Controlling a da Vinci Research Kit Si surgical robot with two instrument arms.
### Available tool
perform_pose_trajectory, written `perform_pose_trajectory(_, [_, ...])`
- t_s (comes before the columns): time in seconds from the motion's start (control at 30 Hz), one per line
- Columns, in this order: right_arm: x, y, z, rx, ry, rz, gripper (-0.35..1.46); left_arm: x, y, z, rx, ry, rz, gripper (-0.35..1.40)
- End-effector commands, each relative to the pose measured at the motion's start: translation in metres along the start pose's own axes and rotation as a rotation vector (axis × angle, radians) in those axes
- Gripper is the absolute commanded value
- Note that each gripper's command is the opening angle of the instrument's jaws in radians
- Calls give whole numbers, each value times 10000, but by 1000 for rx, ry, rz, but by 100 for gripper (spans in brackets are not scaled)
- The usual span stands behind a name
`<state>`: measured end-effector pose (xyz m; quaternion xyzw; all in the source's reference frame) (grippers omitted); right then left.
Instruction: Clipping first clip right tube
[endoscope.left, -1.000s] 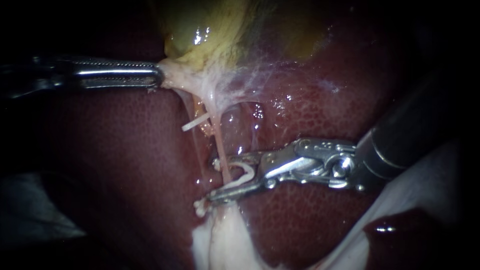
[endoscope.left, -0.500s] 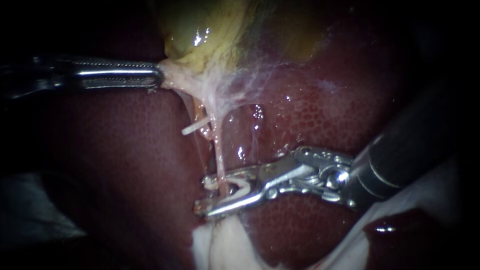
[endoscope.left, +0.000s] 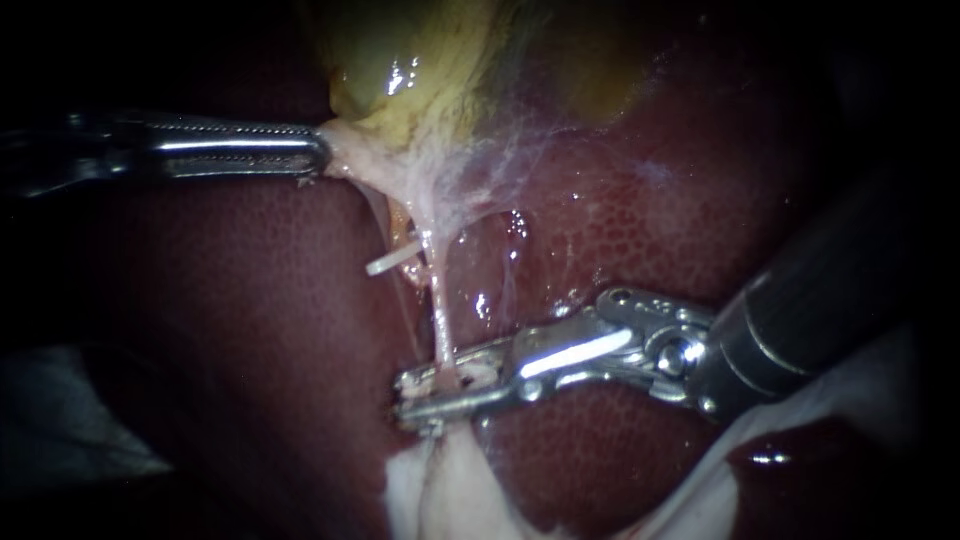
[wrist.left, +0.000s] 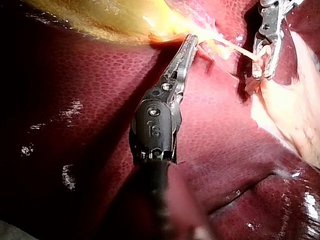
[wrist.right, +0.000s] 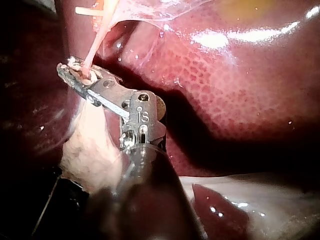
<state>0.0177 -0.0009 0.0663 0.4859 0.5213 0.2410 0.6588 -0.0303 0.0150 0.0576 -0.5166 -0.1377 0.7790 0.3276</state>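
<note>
Right instrument (endoscope.left: 405, 392): my silver, hinged tool on a dark shaft comes in from the right. Its jaws are still partly open with the tube between them, so they do not hold it yet.
Right tube (endoscope.left: 437, 310): a thin, pale pink strand, pulled taut from the webby tissue under the gallbladder down to those jaws. It crosses them close to their tips.
Whitish bits (endoscope.left: 478, 377): these lie between the same jaws, just beside the tube. I cannot tell whether they are a clip.
Left instrument (endoscope.left: 315, 152): long, ridged steel jaws come in from the left, closed flat on the cream-coloured tissue fold (endoscope.left: 345, 152) at the gallbladder's lower end.
Gallbladder (endoscope.left: 400, 60): a glossy yellow-green sac above both tools.
Liver (endoscope.left: 240, 330): a dark red, finely mottled, wet surface beneath everything.
Short white clip (endoscope.left: 392, 258): a tilted bar just left of the tube, well above my right jaws.
Pale fatty tissue (endoscope.left: 450, 480): this touches the underside of the right jaws.
Right wrist view: the tube (wrist.right: 95, 47) runs straight into the jaw tips (wrist.right: 66, 70), ahead of the hinge.
Left wrist view: my left jaws (wrist.left: 192, 39) pinch tissue beside the gallbladder (wrist.left: 110, 17), and the right instrument (wrist.left: 262, 75) stands apart, beyond them.
</note>
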Motion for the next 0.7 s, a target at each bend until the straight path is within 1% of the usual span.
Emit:
perform_pose_trajectory(0.03, [-1, 0, -1, 0, 0, 11, -34, 0, 0, 0, 0, 0, 0, -35])
perform_pose_trajectory(0.7, [-8, 2, -2, 3, -1, 12, -35, -1, -3, 1, 0, 0, 0, -35])
